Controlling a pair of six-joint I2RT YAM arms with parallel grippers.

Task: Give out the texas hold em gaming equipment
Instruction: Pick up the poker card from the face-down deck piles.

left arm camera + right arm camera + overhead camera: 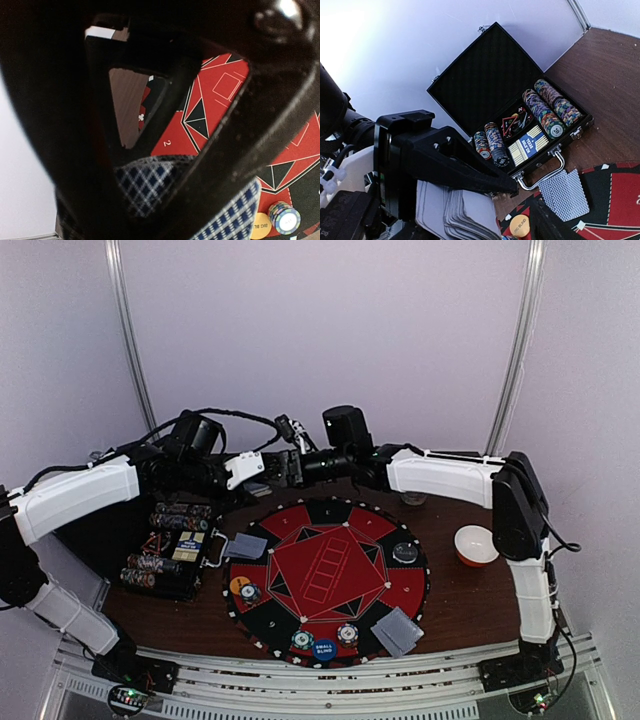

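Off the round mat's [328, 575] eleven o'clock edge, the left gripper [265, 478] clamps the deck of cards [460, 212]. The right gripper [288, 466] faces it, but I cannot tell its finger state. Dealt cards [245, 547] lie at ten and five o'clock. Best peel a single card, deck held level.

L arm [80, 495], R arm [440, 475]: white shells, blk joints, loose blk cables [240, 417]; jaws matte blk.
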